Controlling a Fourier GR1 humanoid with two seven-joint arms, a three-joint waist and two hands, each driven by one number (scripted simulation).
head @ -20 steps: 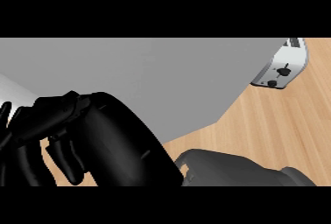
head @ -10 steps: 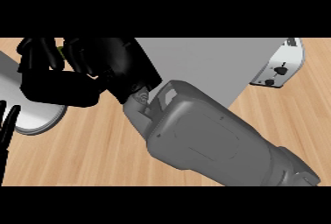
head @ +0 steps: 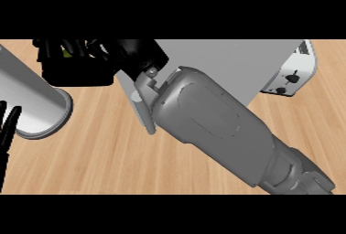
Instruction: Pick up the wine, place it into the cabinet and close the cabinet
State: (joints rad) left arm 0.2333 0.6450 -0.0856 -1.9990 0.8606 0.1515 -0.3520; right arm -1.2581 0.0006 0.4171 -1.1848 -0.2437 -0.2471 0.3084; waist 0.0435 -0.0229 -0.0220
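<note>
- The right hand (head: 94, 61), at 11 o'clock, has its fingers curled round something. Only a yellow-green sliver shows between them, which I take to be the wine (head: 67, 52). The rest of it is hidden.
- I judge the step to be the carry: the wine is lifted off the wooden counter (head: 101, 155) and not yet placed.
- The grey box at 1 o'clock is probably the cabinet (head: 223, 59). Its opening does not show, so the next move calls for bringing the wine round to its open side, then shutting the door.
- The right forearm (head: 216, 123) runs from 5 o'clock and hides much of the middle.
- A pale grey cylinder (head: 30, 103) lies at 9 o'clock, near the hand and possibly in its way.
- A white object with dark knobs (head: 294, 68) sits at 2 o'clock, beside the cabinet.
- The left hand (head: 4, 141) rests at 8 o'clock, fingers straight.
</note>
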